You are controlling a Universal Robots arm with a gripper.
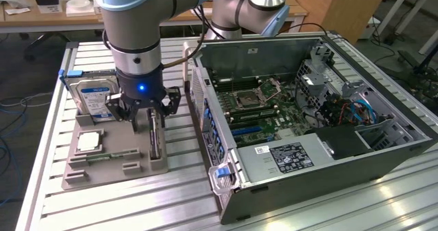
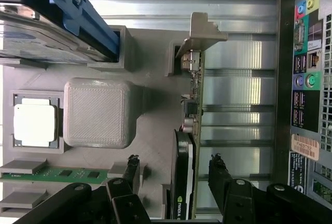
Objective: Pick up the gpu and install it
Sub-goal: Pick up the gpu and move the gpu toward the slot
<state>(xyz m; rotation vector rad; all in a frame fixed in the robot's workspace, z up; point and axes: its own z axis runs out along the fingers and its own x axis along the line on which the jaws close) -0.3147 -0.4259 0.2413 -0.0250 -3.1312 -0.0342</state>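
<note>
A grey printed tray (image 1: pixel 110 175) (image 2: pixel 150 130) lay on a slatted aluminium table (image 1: pixel 123 205) (image 2: pixel 155 6). A silver hard drive (image 1: pixel 96 100) (image 2: pixel 41 32) with a blue-and-white label stood upright in a slot at the tray's far end. Near it a square processor (image 1: pixel 89 140) (image 2: pixel 33 122) sat in a recess, with a green memory stick (image 1: pixel 102 156) (image 2: pixel 57 173) just beside. On the exterior view's right an open computer case (image 1: pixel 321 185) showed its motherboard (image 1: pixel 253 105), labelled power supply (image 1: pixel 287 156) and blue cables (image 1: pixel 361 110). Coloured rear ports (image 2: pixel 306 73) faced the tray.
</note>
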